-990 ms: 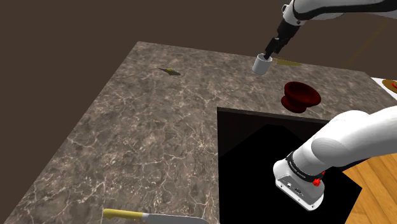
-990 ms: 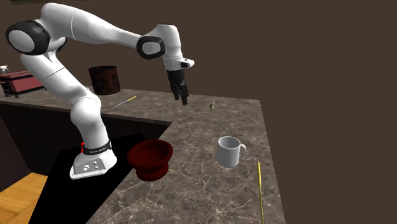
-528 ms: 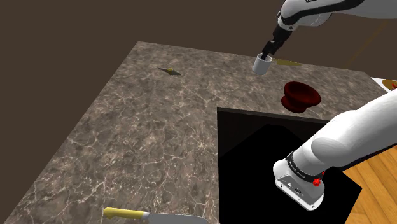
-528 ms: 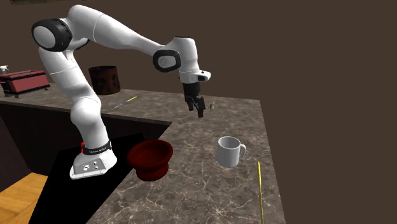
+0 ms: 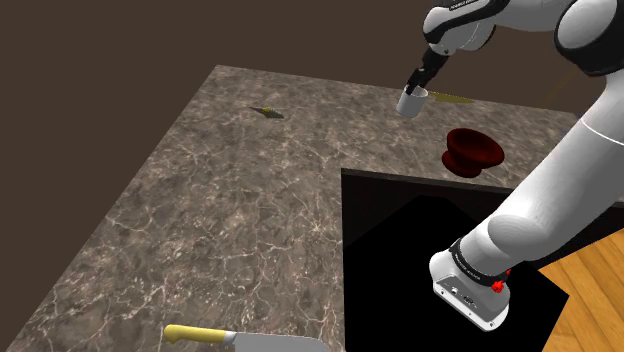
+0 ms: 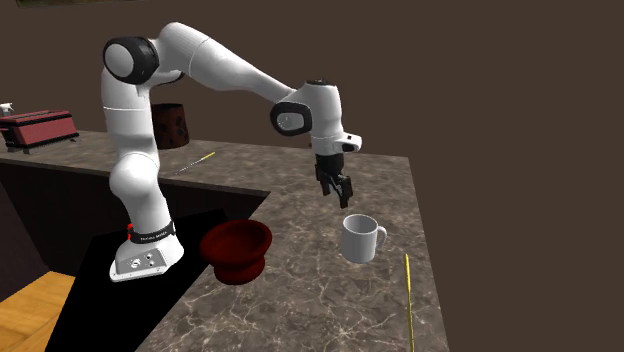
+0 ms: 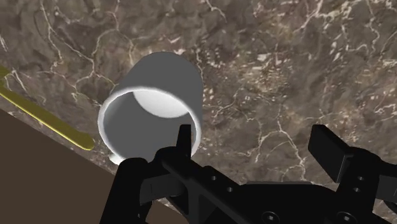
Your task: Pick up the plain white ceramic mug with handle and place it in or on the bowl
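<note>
A plain white mug (image 6: 359, 238) stands upright on the dark marble counter (image 6: 330, 290), its handle toward the second exterior view's right. My black gripper (image 6: 338, 197) hangs open a little above it, toward the far side of its rim. In the wrist view the mug (image 7: 153, 111) lies just outside one finger (image 7: 184, 137), and only bare counter shows between the two fingers. In the shoulder view the gripper (image 5: 419, 85) sits right over the mug (image 5: 411, 101). The dark red bowl (image 6: 237, 250) rests near the counter's cut-out edge, empty, and shows again in the shoulder view (image 5: 472, 148).
A thin yellow stick (image 6: 410, 295) lies close to the mug by the counter's edge. A yellow-handled knife (image 5: 200, 337) lies at the near corner, a small object (image 5: 266, 110) farther back. A dark cylinder (image 6: 165, 125) and a red box (image 6: 38, 128) stand behind the arm.
The arm has swung toward the mug and come down, so the open gripper now hangs just above its rim. Mug and bowl have not moved.
</note>
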Controlling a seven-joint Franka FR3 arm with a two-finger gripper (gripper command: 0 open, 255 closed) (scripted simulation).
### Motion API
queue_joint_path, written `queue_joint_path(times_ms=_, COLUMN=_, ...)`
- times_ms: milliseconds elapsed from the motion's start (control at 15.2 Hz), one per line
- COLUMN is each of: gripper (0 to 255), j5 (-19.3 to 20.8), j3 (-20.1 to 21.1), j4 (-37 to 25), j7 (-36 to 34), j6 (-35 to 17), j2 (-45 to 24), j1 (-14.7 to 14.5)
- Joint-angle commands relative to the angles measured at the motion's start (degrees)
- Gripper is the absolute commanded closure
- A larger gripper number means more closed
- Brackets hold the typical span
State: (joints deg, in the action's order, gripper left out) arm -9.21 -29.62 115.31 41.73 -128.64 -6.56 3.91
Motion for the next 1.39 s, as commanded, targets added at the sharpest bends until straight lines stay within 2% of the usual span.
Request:
queue_joint_path(times_ms=0, gripper=0, j5=-3.56, j3=-0.07, j4=-3.49, j7=3.10, j6=-0.42, j2=-4.76, j1=1.39)
queue_joint_path(times_ms=132, gripper=0, j5=-6.82, j3=0.37, j4=-7.63, j7=5.79, j6=-0.26, j2=-9.57, j1=3.33)
queue_joint_path(times_ms=198, gripper=0, j5=-7.08, j3=0.51, j4=-8.05, j7=6.00, j6=-0.23, j2=-10.02, j1=3.61)
queue_joint_path(times_ms=660, gripper=0, j5=-9.89, j3=1.83, j4=-7.23, j7=7.76, j6=-4.35, j2=-13.86, j1=4.49)
queue_joint_path(times_ms=1188, gripper=0, j5=-9.88, j3=1.84, j4=-7.23, j7=7.76, j6=-4.34, j2=-13.85, j1=4.49)
queue_joint_path(times_ms=1254, gripper=255, j5=-9.88, j3=1.84, j4=-7.23, j7=7.76, j6=-4.34, j2=-13.85, j1=4.49)
queue_joint_path(times_ms=1320, gripper=255, j5=-9.88, j3=1.84, j4=-7.23, j7=7.76, j6=-4.34, j2=-13.85, j1=4.49)
